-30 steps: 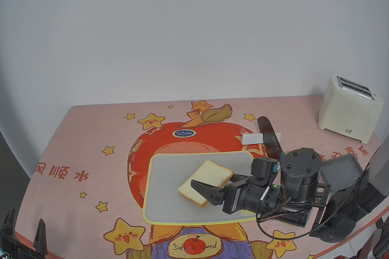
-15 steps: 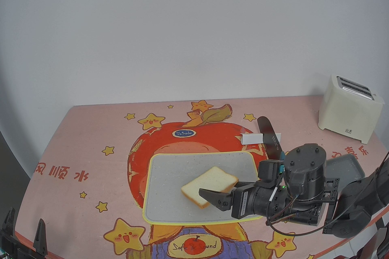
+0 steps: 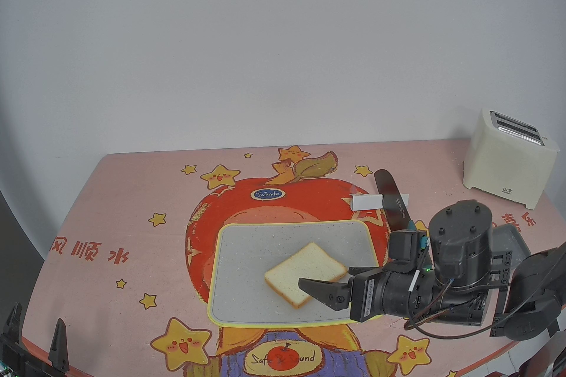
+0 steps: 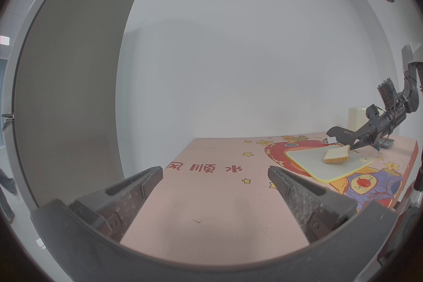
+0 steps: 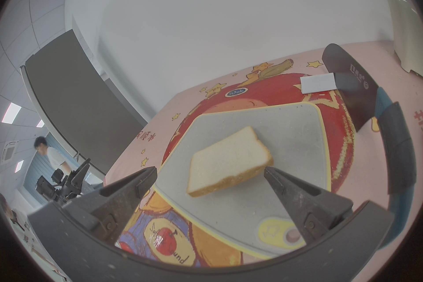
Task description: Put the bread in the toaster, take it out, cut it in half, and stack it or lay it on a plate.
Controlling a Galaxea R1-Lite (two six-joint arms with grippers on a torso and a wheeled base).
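The pale square slice of bread with a tan crust point(image 3: 305, 274) lies flat on the grey, yellow-rimmed cutting board point(image 3: 247, 254), toward its near right part. It looks light, soft and easily crushed, so I'd judge a gentle pinch across two opposite crust edges best, as the crust is firmer than the crumb. The right gripper point(image 5: 209, 172) sits low at the slice's near right corner, jaws wide apart with nothing held. Whether a finger touches the crust is unclear. The left gripper point(image 4: 215, 169) hangs parted and empty over the pink printed table point(image 3: 147, 189), well apart from the board. The right arm hides much of the dark grey plate point(image 3: 507, 240) and the black knife's point(image 3: 392, 198) handle, and the cream toaster's point(image 3: 510, 157) slots cannot be seen into
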